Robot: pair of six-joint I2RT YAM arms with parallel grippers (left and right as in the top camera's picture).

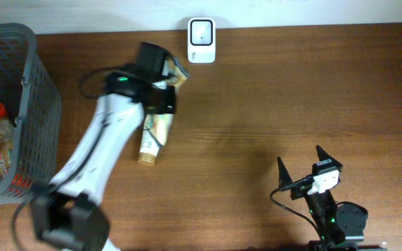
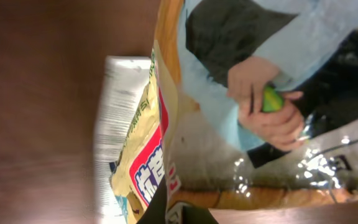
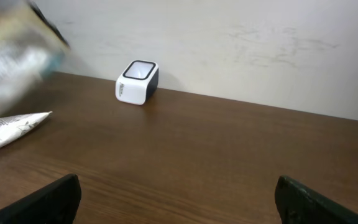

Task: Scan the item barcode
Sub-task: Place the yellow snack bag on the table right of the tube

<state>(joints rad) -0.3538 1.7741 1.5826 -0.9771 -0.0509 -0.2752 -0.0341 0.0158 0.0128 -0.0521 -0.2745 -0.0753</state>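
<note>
Bare brown wooden tabletop (image 1: 271, 90) lies right of the white boxy scanner (image 1: 202, 31); a grey mesh basket (image 1: 44, 90) blocks the left.

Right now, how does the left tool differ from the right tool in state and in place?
The left tool is shut on a snack packet; the right tool is open and holds nothing. The left tool is at the far side of the table, close to the white scanner; the right tool is at the near right edge, far from it. Both are over the same wooden table.
</note>
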